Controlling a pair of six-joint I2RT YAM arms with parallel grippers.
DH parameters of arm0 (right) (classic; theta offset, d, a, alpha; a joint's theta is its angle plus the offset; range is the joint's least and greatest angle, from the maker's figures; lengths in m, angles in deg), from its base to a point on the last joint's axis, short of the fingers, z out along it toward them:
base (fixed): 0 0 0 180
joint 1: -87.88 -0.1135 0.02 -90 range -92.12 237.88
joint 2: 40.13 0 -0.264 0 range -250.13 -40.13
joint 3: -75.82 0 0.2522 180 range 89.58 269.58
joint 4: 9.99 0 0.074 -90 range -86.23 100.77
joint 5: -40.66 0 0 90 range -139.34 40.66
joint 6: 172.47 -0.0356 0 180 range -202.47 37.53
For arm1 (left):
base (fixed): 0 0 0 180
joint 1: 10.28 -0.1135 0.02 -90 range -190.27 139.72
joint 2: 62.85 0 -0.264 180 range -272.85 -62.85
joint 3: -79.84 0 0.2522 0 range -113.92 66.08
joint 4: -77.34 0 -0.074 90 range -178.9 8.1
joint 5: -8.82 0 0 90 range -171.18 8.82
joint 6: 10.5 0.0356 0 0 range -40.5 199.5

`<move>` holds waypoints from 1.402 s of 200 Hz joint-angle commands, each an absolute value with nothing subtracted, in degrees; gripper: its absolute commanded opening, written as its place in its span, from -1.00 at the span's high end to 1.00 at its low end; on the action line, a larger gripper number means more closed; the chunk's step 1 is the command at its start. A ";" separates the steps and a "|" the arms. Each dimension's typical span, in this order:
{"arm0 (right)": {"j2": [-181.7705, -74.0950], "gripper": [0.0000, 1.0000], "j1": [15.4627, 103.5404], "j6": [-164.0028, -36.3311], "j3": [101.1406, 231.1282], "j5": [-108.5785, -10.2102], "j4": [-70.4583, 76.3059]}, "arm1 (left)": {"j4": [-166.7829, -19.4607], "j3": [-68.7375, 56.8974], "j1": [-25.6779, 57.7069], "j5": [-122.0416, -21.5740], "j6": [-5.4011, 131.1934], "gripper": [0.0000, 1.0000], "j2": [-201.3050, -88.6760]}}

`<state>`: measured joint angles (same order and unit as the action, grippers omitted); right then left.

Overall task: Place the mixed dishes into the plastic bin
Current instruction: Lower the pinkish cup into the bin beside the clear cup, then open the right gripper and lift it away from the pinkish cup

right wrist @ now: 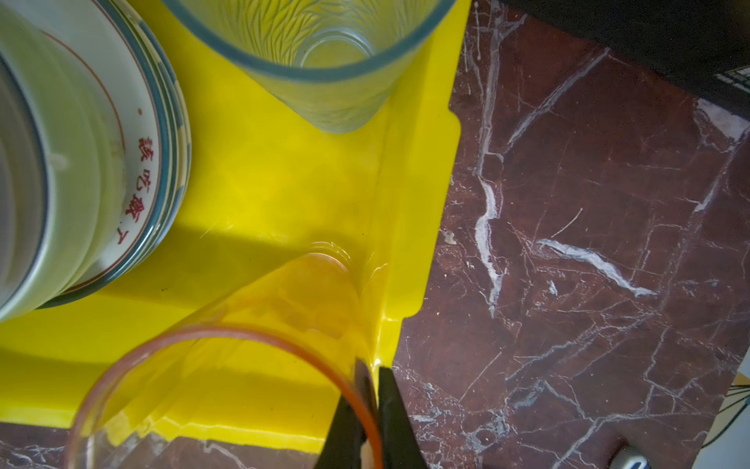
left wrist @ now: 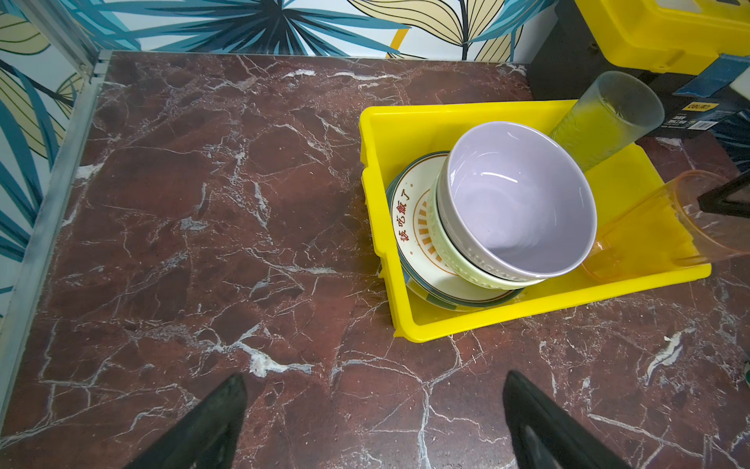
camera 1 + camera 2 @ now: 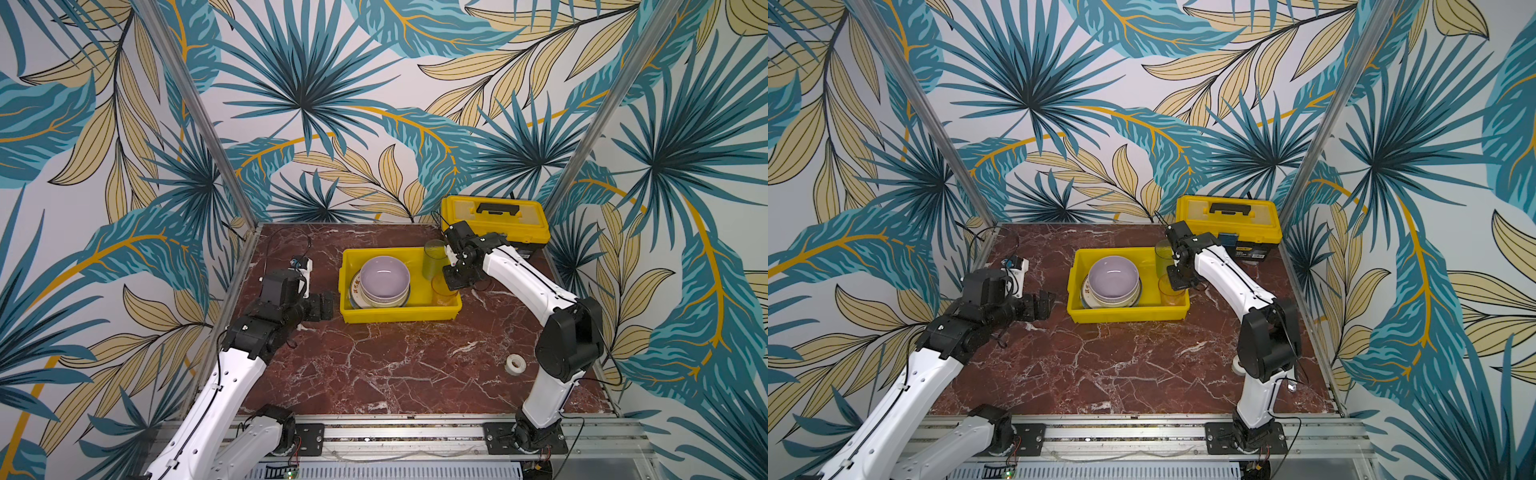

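Note:
The plastic bin [image 3: 399, 318] [image 2: 527, 312] holds a stack: a lilac bowl [image 3: 384, 276] [image 2: 523, 203] in a pale green bowl [image 2: 458, 264] on a lettered plate [image 2: 410, 219] [image 1: 138, 182]. A clear tumbler [image 3: 434, 259] [image 1: 324, 81] stands in the bin's far right corner. An orange-tinted tumbler [image 3: 444, 293] [image 1: 251, 325] stands in the near right corner, and my right gripper [image 3: 455, 282] [image 1: 371, 369] is shut on its rim, one finger inside, one outside. My left gripper [image 3: 328, 305] [image 2: 375, 402] hangs open and holds nothing, just left of the bin.
A yellow lidded toolbox [image 3: 494, 222] with a black handle stands at the back right, right behind the bin. A white tape roll [image 3: 515, 364] lies near the right arm's elbow. The marble tabletop [image 3: 374, 374] is bounded by metal frame rails.

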<state>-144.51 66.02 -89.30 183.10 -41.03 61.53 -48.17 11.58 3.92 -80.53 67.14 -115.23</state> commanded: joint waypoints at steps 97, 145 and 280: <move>-145.43 0.66 65.89 -90.03 181.16 -41.69 59.85 | -48.91 12.59 3.50 -81.30 67.90 -0.97 -113.83; -144.82 0.65 65.85 -90.16 180.98 -41.86 59.98 | -48.91 12.64 3.52 -81.34 67.90 -0.97 -113.87; -137.76 0.16 65.89 -90.48 182.66 -40.19 61.73 | -48.91 12.25 3.47 -82.01 68.06 -0.97 -114.18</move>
<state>-141.01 66.04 -90.17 182.11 -40.37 60.70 -48.15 11.84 3.92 -80.84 67.32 -114.81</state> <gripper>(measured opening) 0.402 0.986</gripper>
